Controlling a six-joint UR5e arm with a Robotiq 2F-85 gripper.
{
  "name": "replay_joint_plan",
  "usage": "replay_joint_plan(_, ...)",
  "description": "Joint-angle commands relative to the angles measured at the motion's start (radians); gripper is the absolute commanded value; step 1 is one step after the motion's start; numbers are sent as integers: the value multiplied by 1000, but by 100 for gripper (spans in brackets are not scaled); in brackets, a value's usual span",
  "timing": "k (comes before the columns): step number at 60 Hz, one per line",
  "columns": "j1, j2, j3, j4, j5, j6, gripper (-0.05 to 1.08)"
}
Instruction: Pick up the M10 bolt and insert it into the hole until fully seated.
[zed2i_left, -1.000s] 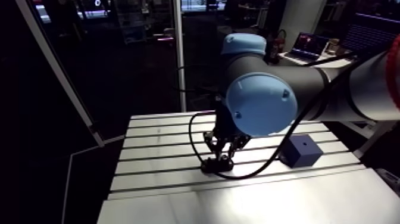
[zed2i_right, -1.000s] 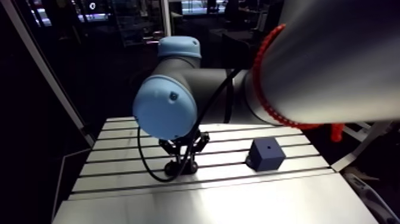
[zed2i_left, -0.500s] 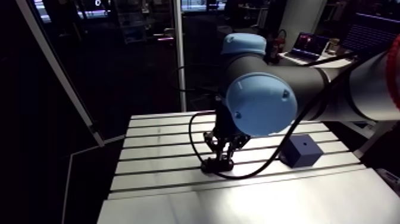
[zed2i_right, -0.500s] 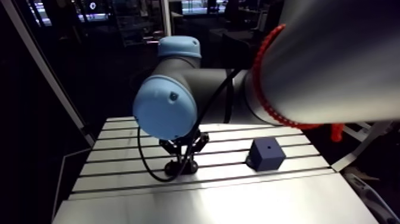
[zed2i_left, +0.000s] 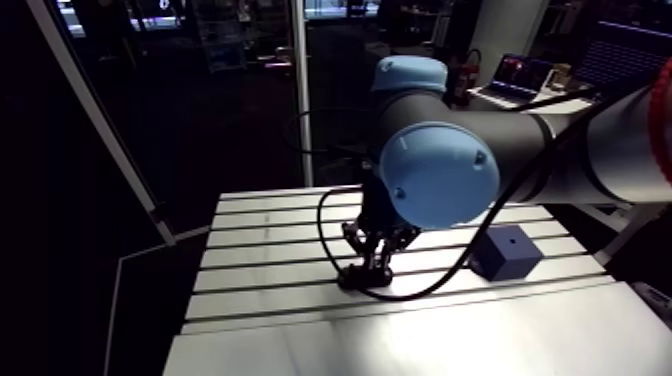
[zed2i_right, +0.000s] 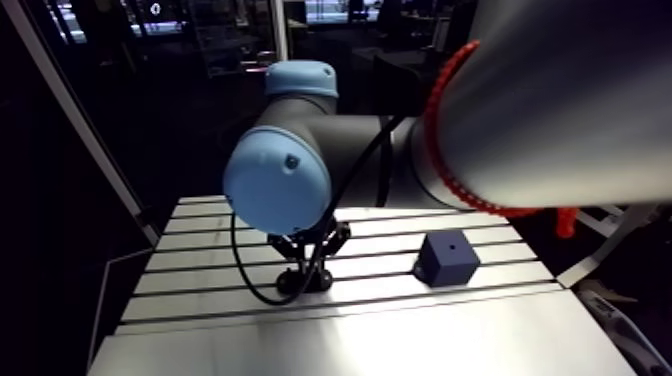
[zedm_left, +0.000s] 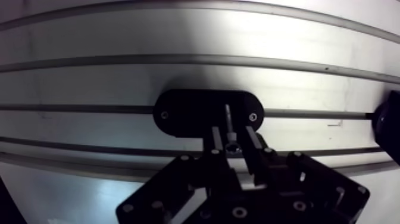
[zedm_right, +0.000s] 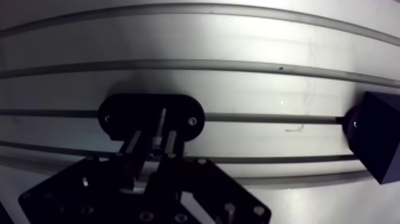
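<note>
Evidently unchanged; jaws apart astride the bolt (zedm_left: 228, 122) (in black holder (zedm_left: 184, 113)).

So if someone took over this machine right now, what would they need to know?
Gripper: down at the black holder, around the bolt; grip cannot be confirmed.
Bolt: standing in that holder on the slotted table.
Blue block: apart from the holder, hole on top empty.
Done: approach. Left: lift, carry to the block, insert, seat fully.
</note>
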Motion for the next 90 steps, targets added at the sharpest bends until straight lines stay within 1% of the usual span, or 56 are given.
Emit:
replay_joint_plan(1, 0, 2, 0, 0, 2, 0, 70)
replay_joint_plan(19, 0, 2, 0, 0, 2, 0, 72)
replay_joint_plan(26, -2, 2, 0, 1, 3, 0, 76)
replay_joint_plan(33, -3, 2, 0, 1, 3, 0, 77)
replay_joint_plan(41, -6, -5, -6, 1, 9, 0, 80)
replay_joint_plan(52, -3, -11, -15, 6, 11, 1, 82)
replay_joint_plan(69, 0, -31, -25, 8, 24, 3, 86)
replay_joint_plan(72, 0, -34, -33, 8, 29, 3, 87)
replay_joint_plan(78, 0, -48, -42, 8, 28, 4, 89)
replay_joint_plan(90, -1, -68, -78, 34, 28, 3, 97)
